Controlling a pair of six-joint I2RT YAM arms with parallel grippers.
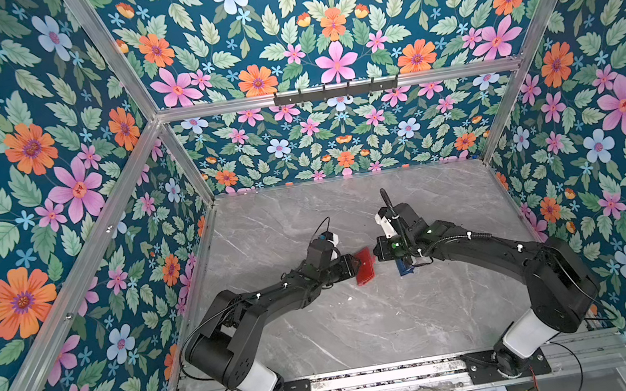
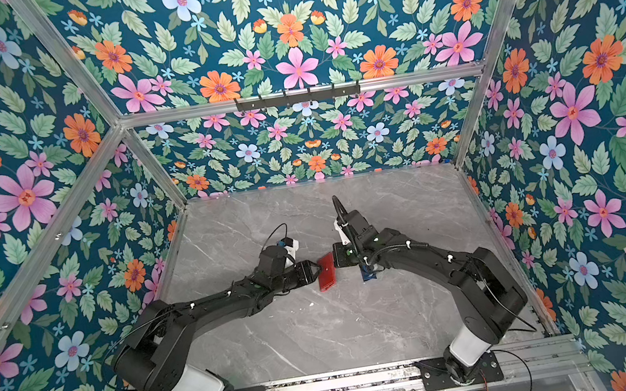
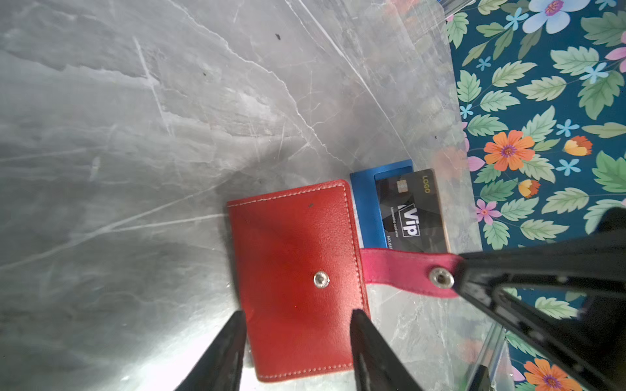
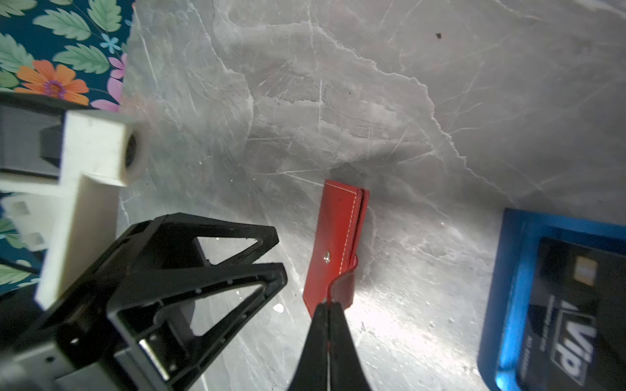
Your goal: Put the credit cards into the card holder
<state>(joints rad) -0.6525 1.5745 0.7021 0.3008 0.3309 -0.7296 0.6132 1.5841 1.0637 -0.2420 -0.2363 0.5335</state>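
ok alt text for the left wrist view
A closed red card holder on a grey marble table, the open left gripper just short of it. The right gripper pinches its undone snap tab, stretched out sideways; beside it sits a blue tray holding a dark VIP card.

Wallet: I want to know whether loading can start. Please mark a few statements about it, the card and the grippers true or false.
1. The wallet lies closed. True.
2. Its tab is snapped shut. False: it is unsnapped, and the right gripper pinches its end.
3. The dark card lies in the blue tray. True.
4. The left gripper holds a card. False: its jaws stand open just short of the wallet, holding nothing.
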